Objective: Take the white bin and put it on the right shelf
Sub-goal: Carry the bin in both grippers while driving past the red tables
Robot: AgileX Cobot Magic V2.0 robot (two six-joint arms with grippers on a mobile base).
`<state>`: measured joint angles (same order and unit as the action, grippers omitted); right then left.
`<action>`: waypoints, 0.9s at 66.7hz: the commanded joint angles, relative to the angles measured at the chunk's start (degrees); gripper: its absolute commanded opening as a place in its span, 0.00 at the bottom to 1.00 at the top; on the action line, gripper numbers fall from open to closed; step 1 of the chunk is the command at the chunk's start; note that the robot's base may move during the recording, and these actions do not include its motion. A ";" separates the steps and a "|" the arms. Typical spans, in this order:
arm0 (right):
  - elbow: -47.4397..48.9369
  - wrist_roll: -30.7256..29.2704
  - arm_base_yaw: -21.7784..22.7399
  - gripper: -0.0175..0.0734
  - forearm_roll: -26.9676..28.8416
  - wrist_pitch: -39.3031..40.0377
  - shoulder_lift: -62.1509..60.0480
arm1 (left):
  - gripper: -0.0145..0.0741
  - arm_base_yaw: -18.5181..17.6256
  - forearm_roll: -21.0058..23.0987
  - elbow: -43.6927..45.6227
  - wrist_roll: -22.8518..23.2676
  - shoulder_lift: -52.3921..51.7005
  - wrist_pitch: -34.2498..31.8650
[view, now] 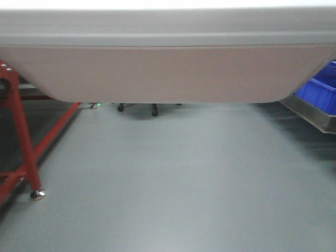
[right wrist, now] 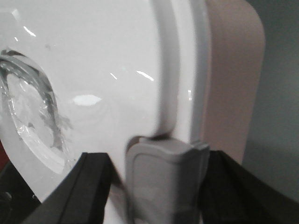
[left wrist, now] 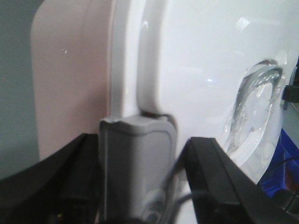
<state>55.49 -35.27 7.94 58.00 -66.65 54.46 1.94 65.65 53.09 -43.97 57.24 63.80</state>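
The white bin (view: 168,73) fills the top of the front view, its pinkish wall up above the grey floor. In the left wrist view my left gripper (left wrist: 142,140) straddles a grey latch (left wrist: 138,163) on the bin's end, below the glossy white lid (left wrist: 210,56) with its recessed handle (left wrist: 254,102). In the right wrist view my right gripper (right wrist: 158,156) straddles the grey latch (right wrist: 163,179) on the other end, by the lid (right wrist: 93,56). Both hold the bin. The right shelf (view: 310,113) shows its steel rail at the right edge.
Blue crates (view: 323,89) sit on the right shelf. A red-framed stand (view: 21,131) with a round metal foot (view: 38,195) stands at the left. Chair casters (view: 137,108) show far back under the bin. Grey floor (view: 173,178) lies ahead.
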 commanded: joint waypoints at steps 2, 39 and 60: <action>2.10 -0.93 -0.82 0.68 12.19 -4.62 -1.01 | 0.44 -1.32 10.68 2.11 -0.28 -1.19 4.45; 2.10 -0.93 -0.82 0.68 12.19 -4.55 -1.01 | 0.44 -1.32 10.68 2.11 -0.28 -1.19 4.45; 2.10 -0.93 -0.82 0.68 12.19 -4.56 -0.94 | 0.44 -1.32 10.68 2.11 -0.28 -1.19 4.45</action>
<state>55.49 -35.27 7.94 58.00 -66.65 54.46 1.94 65.65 53.09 -43.97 57.24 63.80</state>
